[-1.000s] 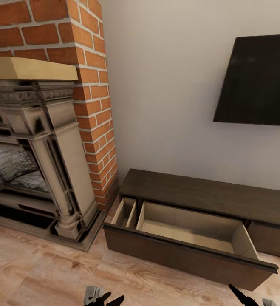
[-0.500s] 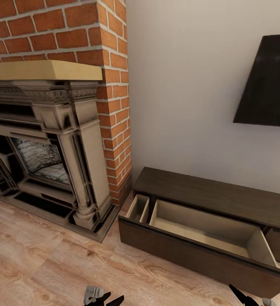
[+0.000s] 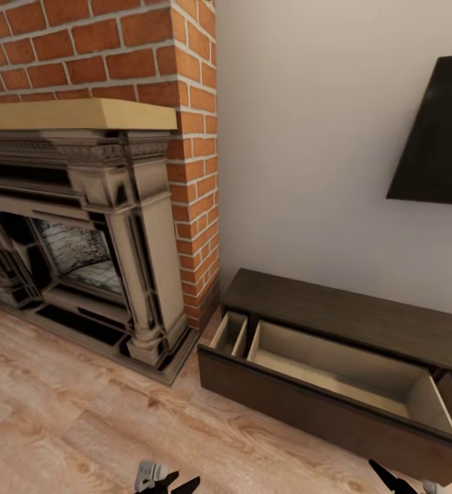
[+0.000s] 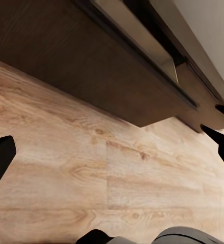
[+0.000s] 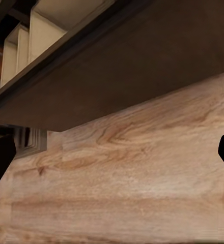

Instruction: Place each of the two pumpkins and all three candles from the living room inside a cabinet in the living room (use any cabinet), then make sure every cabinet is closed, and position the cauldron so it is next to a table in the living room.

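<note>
The cabinet (image 3: 335, 322) sits right of the fireplace (image 3: 81, 226), its drawer (image 3: 335, 374) pulled out and bare inside. Both end effectors (left (image 4: 112, 152), right (image 5: 112, 162)) hang released, grasping nothing, so the step looks like fetching; next, finding pumpkins or candles.

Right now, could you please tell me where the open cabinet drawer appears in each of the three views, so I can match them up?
Head view: the pulled-out drawer sits lower right, pale inside, right of the fireplace.
Left wrist view: its dark front panel fills the upper part, above the plank floor.
Right wrist view: the drawer front crosses the upper half, pale compartments beyond.
Shared landmark: the drawer's dark front edge meeting the wood floor.
</note>
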`<state>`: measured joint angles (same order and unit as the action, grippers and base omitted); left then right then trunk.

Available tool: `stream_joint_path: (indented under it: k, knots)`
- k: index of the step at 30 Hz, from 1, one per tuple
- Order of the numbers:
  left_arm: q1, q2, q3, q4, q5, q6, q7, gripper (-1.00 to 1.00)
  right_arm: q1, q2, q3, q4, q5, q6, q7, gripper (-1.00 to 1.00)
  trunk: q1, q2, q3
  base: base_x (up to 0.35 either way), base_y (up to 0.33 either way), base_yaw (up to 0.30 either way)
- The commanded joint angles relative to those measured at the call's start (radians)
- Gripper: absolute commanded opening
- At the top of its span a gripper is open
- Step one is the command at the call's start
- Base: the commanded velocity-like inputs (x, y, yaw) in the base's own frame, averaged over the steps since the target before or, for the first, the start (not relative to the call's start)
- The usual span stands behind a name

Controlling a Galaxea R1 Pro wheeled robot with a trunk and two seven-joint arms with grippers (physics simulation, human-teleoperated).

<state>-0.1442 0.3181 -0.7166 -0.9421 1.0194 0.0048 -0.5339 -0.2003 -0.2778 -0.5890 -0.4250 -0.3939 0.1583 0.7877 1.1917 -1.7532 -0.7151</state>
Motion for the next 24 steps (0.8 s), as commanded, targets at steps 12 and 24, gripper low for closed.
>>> stream_joint_path:
  k: [12,24]
  knots:
    - [-0.002,0.001,-0.004,-0.001,0.01,0.0,-0.001,1.0,0.0,0.003,0.002,0.001,-0.004,0.012,0.0,1.0,0.0,0.0,-0.001,-0.148,0.0,0.282]
    - [-0.001,0.002,0.001,-0.012,0.008,-0.002,0.045,1.0,-0.001,0.023,0.079,-0.003,-0.005,0.012,-0.114,1.0,0.0,0.0,-0.001,-0.037,0.0,0.29]
